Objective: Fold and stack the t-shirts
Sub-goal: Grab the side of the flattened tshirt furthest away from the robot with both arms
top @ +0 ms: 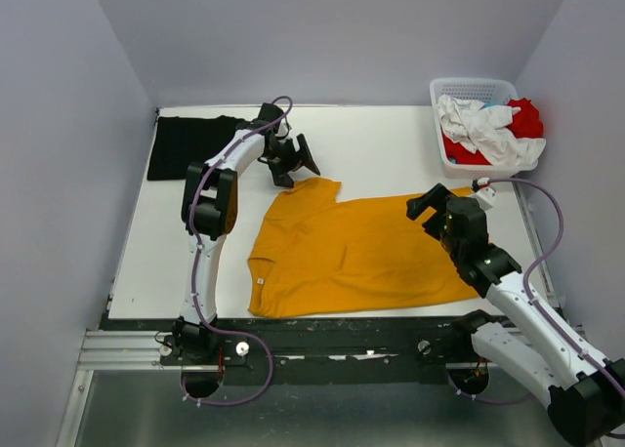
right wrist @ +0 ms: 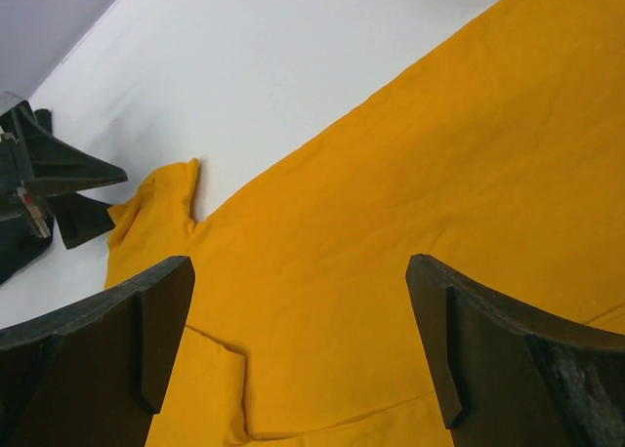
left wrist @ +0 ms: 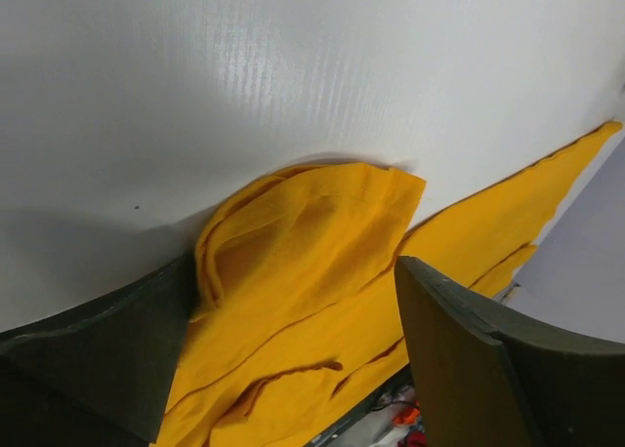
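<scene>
Two grippers: both stand with fingers spread wide, and neither grasps anything.
Left gripper [top: 296, 164]: poised at the far-left sleeve [top: 311, 188] of the mustard t-shirt [top: 352, 252]. In the left wrist view the rumpled sleeve [left wrist: 312, 232] lies on the table between the parted fingers [left wrist: 469, 359]. Whether a finger touches the cloth cannot be told.
Right gripper [top: 454, 199]: over the right end of the mustard t-shirt. In the right wrist view its fingers [right wrist: 469, 349] are held apart above smooth cloth.
Mustard t-shirt: spread flat on the white table [top: 391, 144] between the two arms, one sleeve pointing to the far side.
Black t-shirt [top: 190, 144]: folded flat, to the far left of the mustard t-shirt and apart from it.
Basket [top: 469, 84]: white lattice, to the far right of the mustard t-shirt.
Basket contents: a crumpled white t-shirt [top: 488, 125] and a red t-shirt [top: 527, 120].
</scene>
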Robot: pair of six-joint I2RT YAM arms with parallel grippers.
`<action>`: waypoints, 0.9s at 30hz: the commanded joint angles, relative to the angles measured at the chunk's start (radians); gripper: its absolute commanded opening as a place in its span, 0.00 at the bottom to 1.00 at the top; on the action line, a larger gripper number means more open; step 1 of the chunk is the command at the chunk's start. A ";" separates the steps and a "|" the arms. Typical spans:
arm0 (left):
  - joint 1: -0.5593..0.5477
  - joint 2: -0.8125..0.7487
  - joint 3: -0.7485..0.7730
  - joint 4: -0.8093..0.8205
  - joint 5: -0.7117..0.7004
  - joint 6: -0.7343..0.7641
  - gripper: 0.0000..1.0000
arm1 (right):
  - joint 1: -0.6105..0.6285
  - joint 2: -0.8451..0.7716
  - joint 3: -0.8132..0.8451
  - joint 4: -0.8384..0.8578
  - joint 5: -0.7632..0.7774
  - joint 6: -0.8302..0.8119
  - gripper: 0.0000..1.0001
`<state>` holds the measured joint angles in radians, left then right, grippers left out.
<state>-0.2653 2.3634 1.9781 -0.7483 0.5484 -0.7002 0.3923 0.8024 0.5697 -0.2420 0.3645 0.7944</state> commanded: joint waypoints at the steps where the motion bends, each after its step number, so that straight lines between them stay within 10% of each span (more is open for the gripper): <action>1: -0.006 -0.018 0.026 -0.043 -0.047 0.013 0.74 | -0.004 -0.021 0.030 -0.022 -0.016 0.009 1.00; 4: -0.006 -0.020 0.022 -0.045 -0.046 0.005 0.42 | -0.004 -0.029 0.032 -0.031 -0.011 0.011 1.00; 9: -0.008 -0.023 0.016 -0.045 -0.046 0.003 0.16 | -0.005 -0.037 0.034 -0.037 -0.010 0.015 1.00; 20: -0.022 -0.030 0.045 -0.061 -0.100 0.061 0.00 | -0.005 0.015 0.047 -0.029 0.059 -0.046 1.00; 27: -0.032 -0.175 -0.073 0.016 -0.170 0.211 0.00 | -0.014 0.429 0.301 -0.199 0.319 -0.140 1.00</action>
<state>-0.2897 2.3398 1.9785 -0.7887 0.4358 -0.6083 0.3904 1.0264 0.7338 -0.3347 0.4808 0.7303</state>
